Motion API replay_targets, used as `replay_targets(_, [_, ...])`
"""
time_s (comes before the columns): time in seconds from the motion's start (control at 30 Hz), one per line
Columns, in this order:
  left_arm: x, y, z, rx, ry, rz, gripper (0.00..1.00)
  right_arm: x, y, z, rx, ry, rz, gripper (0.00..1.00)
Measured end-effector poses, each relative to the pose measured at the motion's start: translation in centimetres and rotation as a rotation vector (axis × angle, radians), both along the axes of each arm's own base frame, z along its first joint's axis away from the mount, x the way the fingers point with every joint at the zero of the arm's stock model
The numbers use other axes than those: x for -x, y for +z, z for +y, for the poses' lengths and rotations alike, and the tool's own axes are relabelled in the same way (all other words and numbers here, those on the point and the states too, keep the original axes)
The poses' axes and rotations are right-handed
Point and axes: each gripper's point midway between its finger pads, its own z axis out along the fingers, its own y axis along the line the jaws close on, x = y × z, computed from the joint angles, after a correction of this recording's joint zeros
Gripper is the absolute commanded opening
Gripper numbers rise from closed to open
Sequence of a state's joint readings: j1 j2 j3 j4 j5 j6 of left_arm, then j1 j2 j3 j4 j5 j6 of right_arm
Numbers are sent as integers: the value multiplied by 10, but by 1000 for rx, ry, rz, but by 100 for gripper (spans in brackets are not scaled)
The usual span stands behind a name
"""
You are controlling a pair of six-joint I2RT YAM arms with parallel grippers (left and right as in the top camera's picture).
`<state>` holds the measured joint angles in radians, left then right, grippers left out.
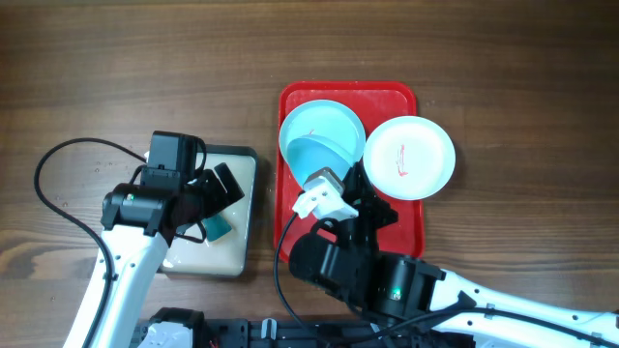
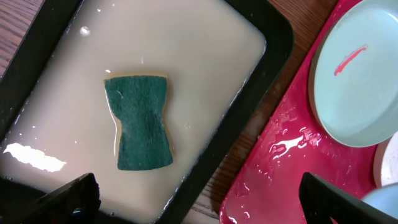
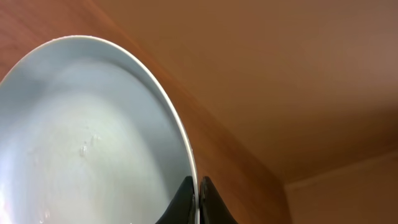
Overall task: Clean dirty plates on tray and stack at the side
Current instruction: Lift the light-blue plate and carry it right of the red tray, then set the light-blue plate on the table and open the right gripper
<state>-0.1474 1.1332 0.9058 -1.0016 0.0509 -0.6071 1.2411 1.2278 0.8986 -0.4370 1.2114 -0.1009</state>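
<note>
Wooden table (image 1: 97,58) overhead: right claw (image 1: 324,177) pinches a tilted pale blue plate (image 1: 329,155) above the red tray (image 1: 401,97), a red-smeared white plate (image 1: 409,158) just to its right. Left wrist: left claw (image 2: 205,208) gapes wide over a green sponge (image 2: 142,121). Right wrist: plate rim clamped, face wet.

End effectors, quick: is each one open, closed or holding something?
Left end effector: open, above the sponge, holding nothing.
Right end effector: closed on a pale blue plate, at its rim.
</note>
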Motion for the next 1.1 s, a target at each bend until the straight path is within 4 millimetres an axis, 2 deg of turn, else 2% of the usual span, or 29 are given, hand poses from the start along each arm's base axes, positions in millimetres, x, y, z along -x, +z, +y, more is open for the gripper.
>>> replay_targets(0.13, [0, 0, 0, 0, 0, 0, 100, 2, -27, 2, -75, 28, 128, 4])
replay_targets(0.2, [0, 0, 0, 0, 0, -1, 100, -3, -60, -6, -208, -2, 316, 4])
replay_targets(0.3, [0, 0, 0, 0, 0, 0, 100, -9, -89, -18, -371, -62, 523, 4])
replay_targets(0.37, [0, 0, 0, 0, 0, -2, 100, -13, -101, -24, -519, -89, 662, 4])
replay_targets(0.43, [0, 1, 0, 0, 0, -2, 100, -20, -101, -34, -666, -112, 748, 4])
replay_targets(0.5, [0, 1, 0, 0, 0, -2, 100, -31, -98, -69, -833, -217, 791, 4])
replay_targets(0.6, [0, 1, 0, 0, 0, -2, 100, -50, -99, -142, -1092, -431, 790, 4])
replay_targets(0.67, [-1, 1, 0, 0, 0, -3, 100, -57, -98, -208, -1243, -611, 689, 4])
replay_targets(0.77, [-1, 1, 0, 1, 0, -3, 100, -51, -97, -293, -1368, -839, 502, 4])
replay_targets(0.83, [-1, 1, 0, 1, 0, -3, 100, -38, -110, -339, -1396, -1036, 410, 4])
replay_targets(0.93, [-1, 1, 0, 0, 0, -3, 100, -24, -138, -387, -1372, -1258, 344, 4])
replay_targets(1.0, [-1, 1, 0, 1, 0, -2, 100, -19, -162, -396, -1351, -1338, 389, 4])
replay_targets(1.07, [-1, 1, 0, 0, 0, -2, 100, -13, -190, -394, -1338, -1406, 480, 4])
replay_targets(1.1, [-1, 1, 0, 0, 0, -3, 100, -11, -202, -393, -1335, -1427, 520, 10])
